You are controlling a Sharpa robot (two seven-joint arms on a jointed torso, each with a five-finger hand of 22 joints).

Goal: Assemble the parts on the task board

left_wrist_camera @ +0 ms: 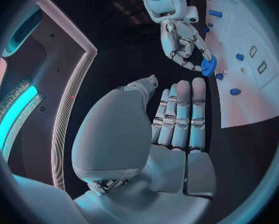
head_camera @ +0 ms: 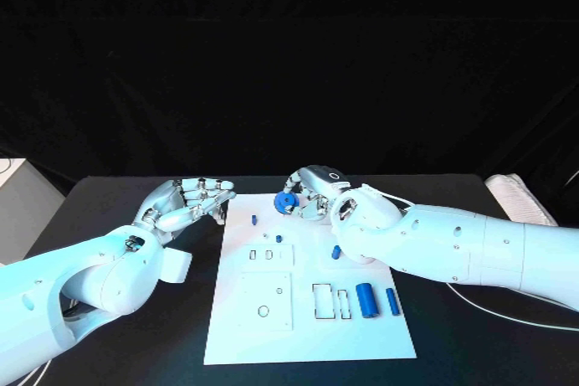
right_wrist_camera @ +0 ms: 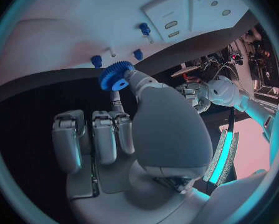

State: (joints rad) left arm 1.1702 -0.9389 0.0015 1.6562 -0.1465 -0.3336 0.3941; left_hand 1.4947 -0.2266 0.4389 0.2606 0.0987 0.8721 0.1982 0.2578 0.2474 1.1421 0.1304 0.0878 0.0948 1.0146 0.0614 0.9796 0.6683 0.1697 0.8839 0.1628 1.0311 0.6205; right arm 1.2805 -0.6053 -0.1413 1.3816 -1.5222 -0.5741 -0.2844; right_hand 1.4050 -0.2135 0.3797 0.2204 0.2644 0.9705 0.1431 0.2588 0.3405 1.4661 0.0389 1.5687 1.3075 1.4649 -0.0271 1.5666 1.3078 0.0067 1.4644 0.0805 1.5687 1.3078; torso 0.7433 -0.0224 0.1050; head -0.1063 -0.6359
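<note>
Pinching blue gear [head_camera: 284,203], right hand [head_camera: 316,189].

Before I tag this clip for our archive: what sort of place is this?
Probably a robotics test bench: a white task board with cut-out slots lies on a black table before dark drapes, and the right hand holds a blue gear.

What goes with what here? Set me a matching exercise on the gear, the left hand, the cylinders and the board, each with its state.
Things:
A. gear
B. left hand
C. cylinders
D. board

States:
1. lying side by side on the board
2. pinched by the right hand
3. white, with cut-outs
4. holding nothing

Pairs: A-2, B-4, C-1, D-3
</note>
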